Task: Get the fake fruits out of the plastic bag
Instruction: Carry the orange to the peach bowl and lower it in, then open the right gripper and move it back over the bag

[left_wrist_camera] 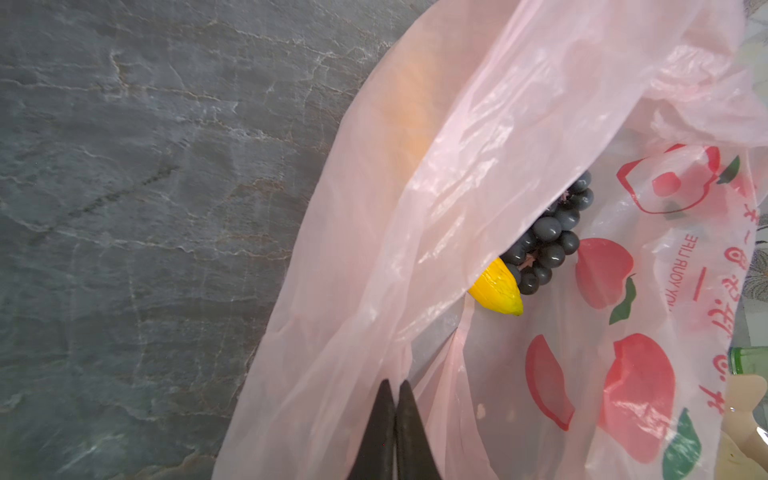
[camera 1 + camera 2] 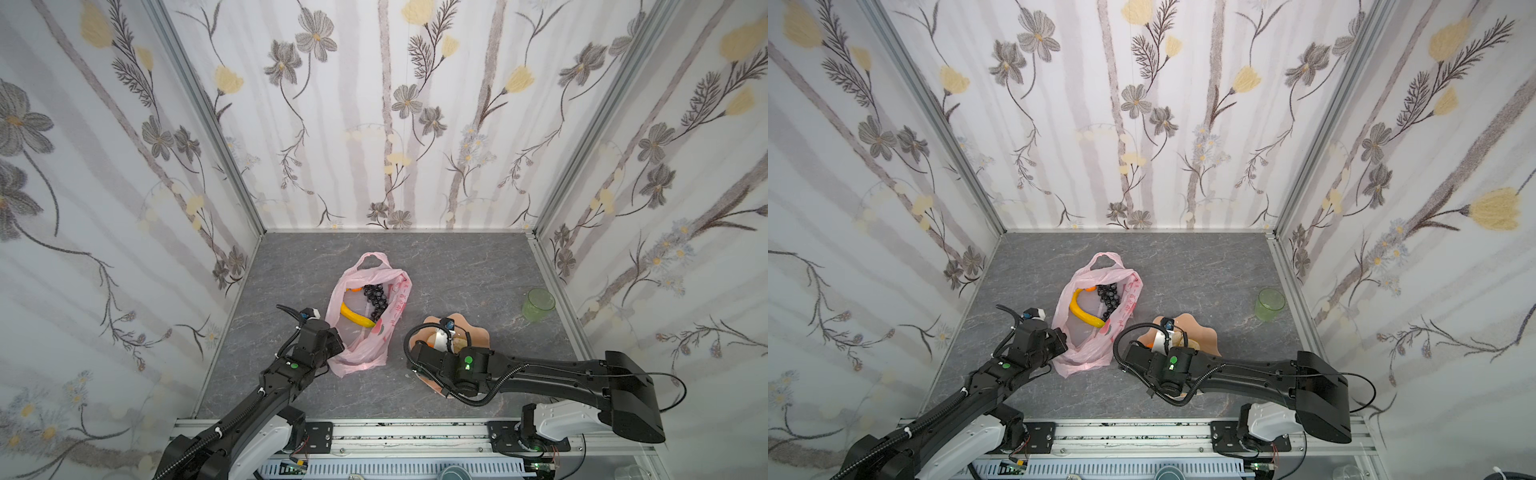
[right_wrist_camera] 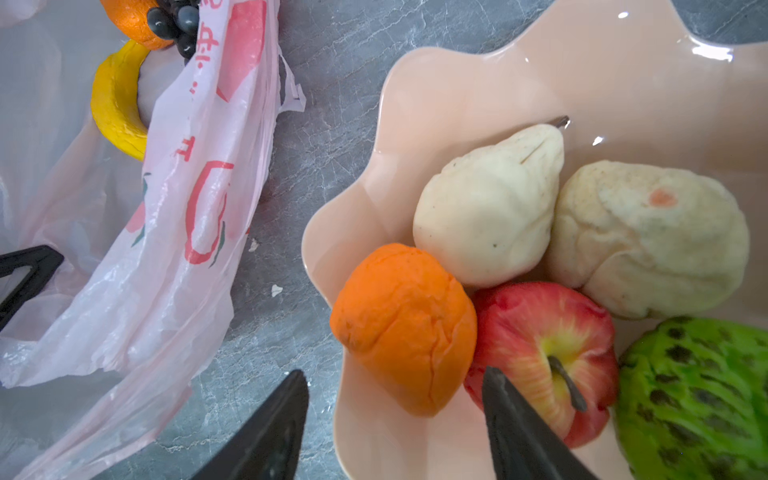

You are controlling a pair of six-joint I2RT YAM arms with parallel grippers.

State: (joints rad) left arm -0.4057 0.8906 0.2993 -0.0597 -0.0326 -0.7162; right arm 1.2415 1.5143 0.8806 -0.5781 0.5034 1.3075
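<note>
The pink plastic bag [image 2: 353, 361] [image 2: 1084, 361] lies open on the grey table. Inside it I see a yellow banana [image 2: 356, 316] [image 1: 498, 291], dark grapes [image 2: 376, 301] [image 1: 548, 237] and an orange [image 3: 133, 20]. My left gripper [image 2: 336, 343] [image 1: 395, 386] is shut on the bag's near left edge, holding the film up. My right gripper [image 3: 395, 372] hangs open over the peach plate [image 3: 478, 83]. Just past its fingertips an orange [image 3: 405, 328] lies on the plate, not gripped. Beside it lie a red apple [image 3: 540, 345], a green fruit [image 3: 698, 399] and two pale fruits [image 3: 486, 212].
A green translucent cup [image 2: 539, 304] stands at the right, near the side wall. Flowered walls close off the table on three sides. The plate [image 2: 478, 332] sits just right of the bag, partly under my right arm.
</note>
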